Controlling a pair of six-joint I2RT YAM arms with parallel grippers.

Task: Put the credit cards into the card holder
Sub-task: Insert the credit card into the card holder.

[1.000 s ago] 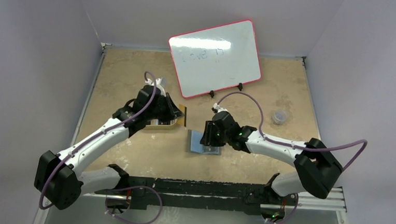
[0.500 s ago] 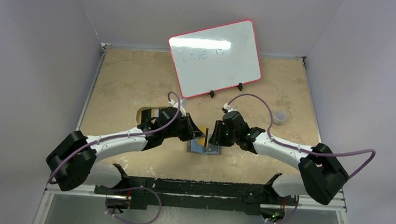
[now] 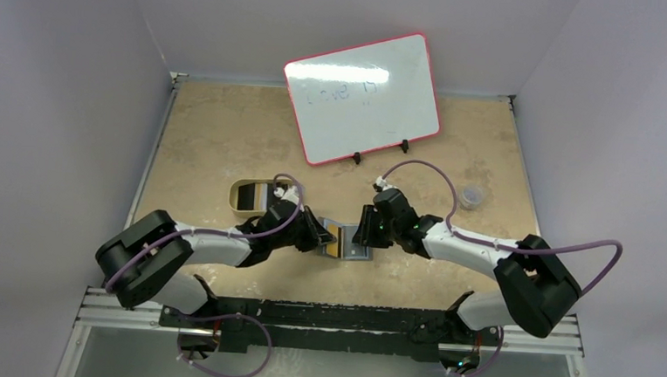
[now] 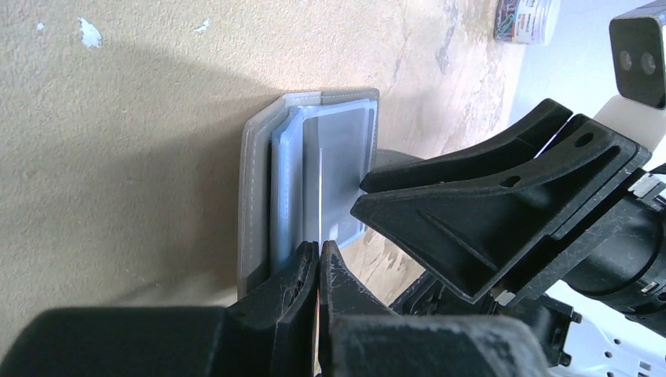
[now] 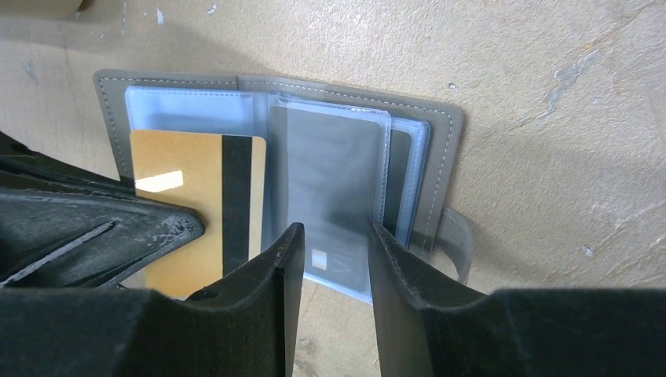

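The grey card holder (image 5: 442, 157) lies open on the table, its clear blue-grey sleeves fanned out; from above it shows at the table's middle (image 3: 358, 251). My left gripper (image 4: 320, 253) is shut on a gold credit card (image 5: 184, 184) with a black stripe, which lies over the holder's left half; in the left wrist view the card is edge-on. My right gripper (image 5: 334, 243) is open, its fingers (image 5: 284, 271) straddling a clear sleeve with a grey card (image 5: 334, 169) inside. Both grippers meet over the holder (image 3: 345, 235).
A gold tin (image 3: 248, 197) with dark cards inside sits to the left of the holder, behind the left arm. A red-framed whiteboard (image 3: 362, 98) stands at the back. A small jar of paper clips (image 3: 471, 197) is at the right.
The left arm swung from the gold tin across to the holder, carrying the gold card. The right gripper stayed at the holder and its jaws narrowed a little.
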